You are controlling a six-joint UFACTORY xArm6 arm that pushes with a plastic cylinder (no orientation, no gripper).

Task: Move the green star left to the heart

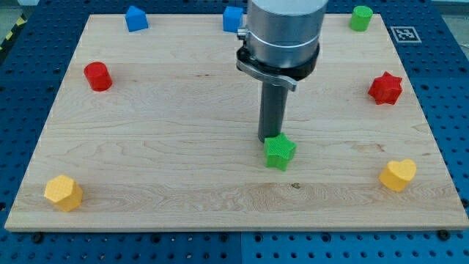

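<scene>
The green star (279,152) lies on the wooden board (161,154), right of centre and toward the view's bottom. My tip (269,139) touches the star's upper left edge, with the dark rod rising above it. The yellow heart (398,174) sits near the board's bottom right corner, well to the right of the star and slightly lower.
A red star (385,88) is at the right edge. A green block (360,17), a blue cube (232,19) partly behind the arm and a blue block (135,17) line the top edge. A red cylinder (97,76) is at left, a yellow hexagon (63,193) at bottom left.
</scene>
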